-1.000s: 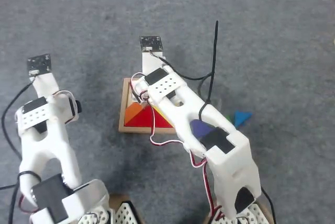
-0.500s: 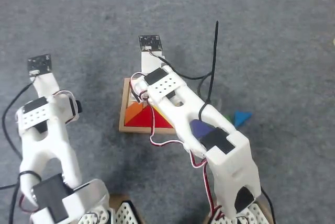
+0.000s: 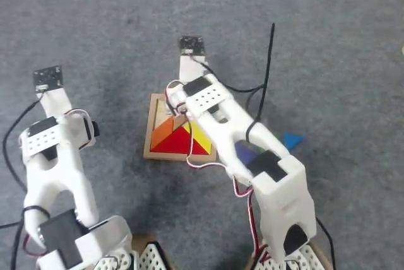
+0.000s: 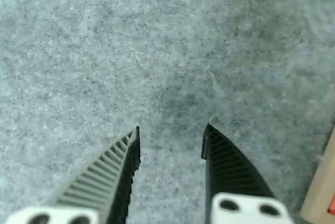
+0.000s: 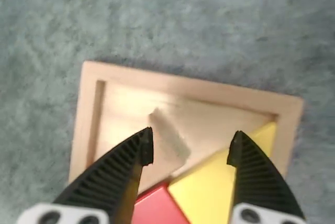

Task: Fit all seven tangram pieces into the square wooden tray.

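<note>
The square wooden tray (image 3: pixel 149 136) lies mid-table with an orange piece (image 3: pixel 163 132), a red triangle (image 3: pixel 173 144) and a yellow piece (image 3: pixel 201 139) in its near half. In the right wrist view my right gripper (image 5: pixel 192 132) hangs open above the tray's bare far floor (image 5: pixel 131 109), with the yellow piece (image 5: pixel 209 182) and the red triangle (image 5: pixel 157 205) below it and nothing between the fingers. My left gripper (image 4: pixel 172 127) is open over bare carpet left of the tray, whose corner (image 4: pixel 320 192) shows at the edge. A blue triangle (image 3: pixel 291 140) and a purple piece (image 3: pixel 243 151) lie right of the tray.
Grey carpet (image 3: pixel 113 43) covers the whole table. The right arm (image 3: pixel 221 118) stretches across the tray's right side and partly hides the purple piece. A black cable (image 3: pixel 268 68) rises beside that arm. A green sliver (image 3: pixel 276 136) shows next to the blue triangle.
My right arm has swung a little to the right, uncovering the yellow piece in the tray. The left arm has stayed still.
</note>
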Robot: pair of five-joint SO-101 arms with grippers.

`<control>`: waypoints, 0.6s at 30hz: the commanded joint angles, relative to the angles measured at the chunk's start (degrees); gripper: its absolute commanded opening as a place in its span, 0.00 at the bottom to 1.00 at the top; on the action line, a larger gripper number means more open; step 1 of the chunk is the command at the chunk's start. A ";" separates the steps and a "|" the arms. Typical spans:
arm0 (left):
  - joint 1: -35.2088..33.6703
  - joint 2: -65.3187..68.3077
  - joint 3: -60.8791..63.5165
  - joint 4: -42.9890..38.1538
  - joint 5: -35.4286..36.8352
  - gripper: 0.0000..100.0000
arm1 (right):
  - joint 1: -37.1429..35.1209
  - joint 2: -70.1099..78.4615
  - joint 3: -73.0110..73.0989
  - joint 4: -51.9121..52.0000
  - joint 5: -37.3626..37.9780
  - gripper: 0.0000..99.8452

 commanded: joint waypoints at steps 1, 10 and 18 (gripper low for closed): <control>0.97 -2.46 -2.33 0.53 0.53 0.20 | 2.07 -1.89 -3.43 -0.22 -0.18 0.24; 0.97 -2.46 -2.33 0.44 0.53 0.20 | -1.36 -2.24 -3.69 -1.27 -0.26 0.24; 0.97 -2.46 -2.33 0.44 0.53 0.20 | -4.09 -2.07 -3.69 -4.53 1.05 0.24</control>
